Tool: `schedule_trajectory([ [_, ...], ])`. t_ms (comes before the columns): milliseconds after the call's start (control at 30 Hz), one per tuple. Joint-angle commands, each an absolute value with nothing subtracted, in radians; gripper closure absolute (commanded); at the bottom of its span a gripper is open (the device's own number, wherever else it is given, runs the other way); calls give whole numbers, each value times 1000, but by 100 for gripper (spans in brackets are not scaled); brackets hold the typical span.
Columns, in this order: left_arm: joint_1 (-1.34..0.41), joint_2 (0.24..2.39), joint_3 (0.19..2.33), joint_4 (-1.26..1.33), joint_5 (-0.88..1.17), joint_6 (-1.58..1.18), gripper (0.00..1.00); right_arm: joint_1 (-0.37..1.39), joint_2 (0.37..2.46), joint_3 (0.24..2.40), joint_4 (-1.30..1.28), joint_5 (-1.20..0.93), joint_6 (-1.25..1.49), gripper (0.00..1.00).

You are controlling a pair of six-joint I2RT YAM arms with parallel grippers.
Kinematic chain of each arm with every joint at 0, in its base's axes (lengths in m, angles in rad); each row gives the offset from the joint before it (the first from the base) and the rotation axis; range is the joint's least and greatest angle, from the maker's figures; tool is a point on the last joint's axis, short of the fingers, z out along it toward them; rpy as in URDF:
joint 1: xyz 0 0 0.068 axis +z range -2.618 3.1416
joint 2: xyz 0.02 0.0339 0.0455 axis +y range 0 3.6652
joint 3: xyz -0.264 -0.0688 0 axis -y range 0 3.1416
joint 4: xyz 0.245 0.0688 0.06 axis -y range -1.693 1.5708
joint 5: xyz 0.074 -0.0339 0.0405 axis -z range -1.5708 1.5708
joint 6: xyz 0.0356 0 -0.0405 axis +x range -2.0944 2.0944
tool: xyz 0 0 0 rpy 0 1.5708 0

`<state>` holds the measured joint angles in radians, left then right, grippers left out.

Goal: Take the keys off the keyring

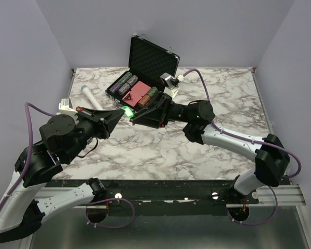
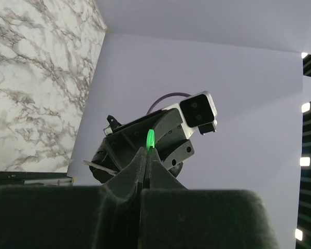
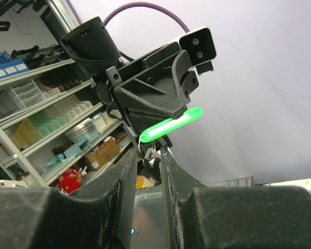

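A bright green tag (image 1: 127, 110) hangs in the air above the middle of the table, and my left gripper (image 1: 119, 115) is shut on its edge. In the left wrist view the tag (image 2: 150, 140) sticks up out of the closed jaws of that gripper (image 2: 147, 150). In the right wrist view a thin metal keyring (image 3: 146, 151) hangs from the end of the tag (image 3: 171, 124). A dark key (image 3: 152, 165) dangles from the ring. My right gripper (image 3: 149, 154) faces the left one, its jaws narrowly apart on either side of the ring and key.
An open black poker chip case (image 1: 150, 57) stands at the back centre of the marble table, directly behind both grippers. A white cylindrical microphone (image 1: 92, 97) lies at the back left. Pale lavender-grey walls close in the left, the right and the rear.
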<state>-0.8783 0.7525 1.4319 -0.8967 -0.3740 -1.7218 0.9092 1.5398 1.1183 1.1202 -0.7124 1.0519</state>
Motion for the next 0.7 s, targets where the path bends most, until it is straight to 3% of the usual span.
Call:
schedule_trajectory([
  [0,-874,739,1430,-873,-390,-1730,100,916,1548,1104,1120,-736,1029,68],
  [667,-874,735,1420,-867,-382,-1736,100,917,1531,1126,1091,-730,996,66],
])
